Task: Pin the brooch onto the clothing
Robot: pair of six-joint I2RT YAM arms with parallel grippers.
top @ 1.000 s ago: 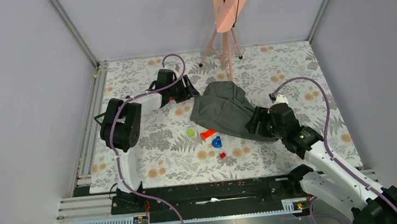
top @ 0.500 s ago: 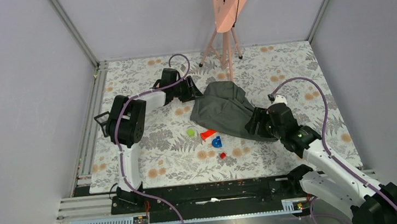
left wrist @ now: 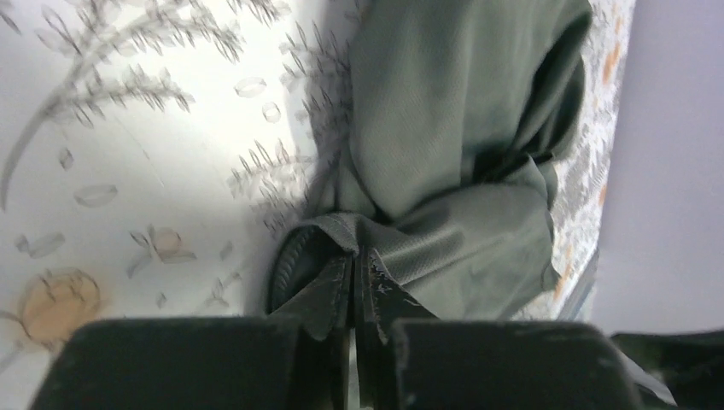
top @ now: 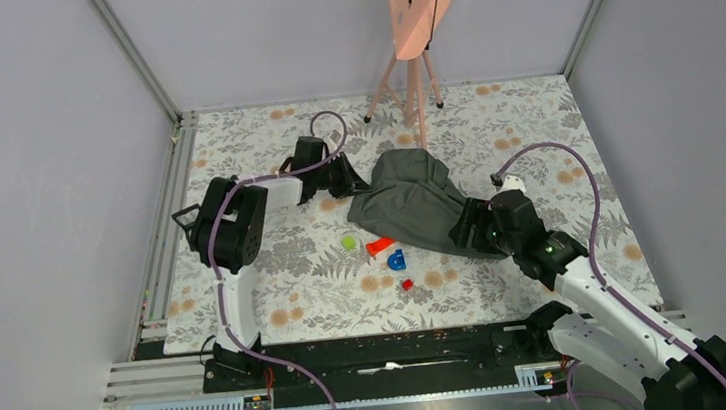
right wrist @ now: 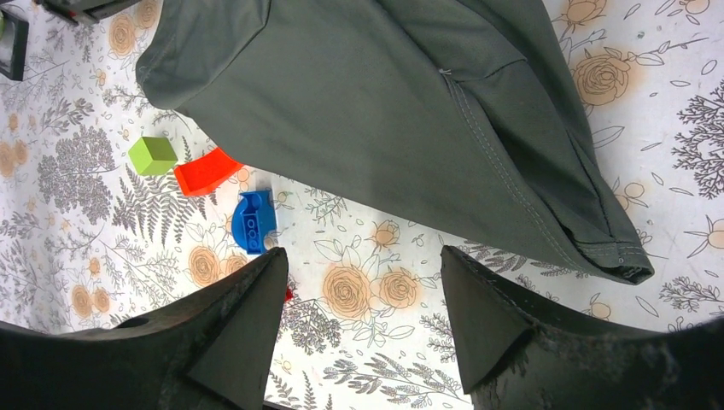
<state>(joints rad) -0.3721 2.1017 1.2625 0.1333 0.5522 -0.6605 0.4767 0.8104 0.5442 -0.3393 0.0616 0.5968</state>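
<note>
Top external, near→far. R gripper [top: 474,226]: jaws wide, empty, over T-shirt [top: 409,206] hem at 4 o'clock, likely to take it. Blue piece [top: 396,259], green cube [top: 349,240] at 7; brooch not identifiable. L gripper [top: 349,182]: clamped on T-shirt edge, 10 o'clock, prob. to spread fabric.

so the left gripper [top: 351,182] is at the grey T-shirt [top: 409,201] left edge, probably pinching it; the right gripper [top: 470,227] hangs over its near-right end.

Dark grey T-shirt [top: 411,200] lying crumpled in elongated heap; far-left edge bunched; hemmed end at near-right
</note>
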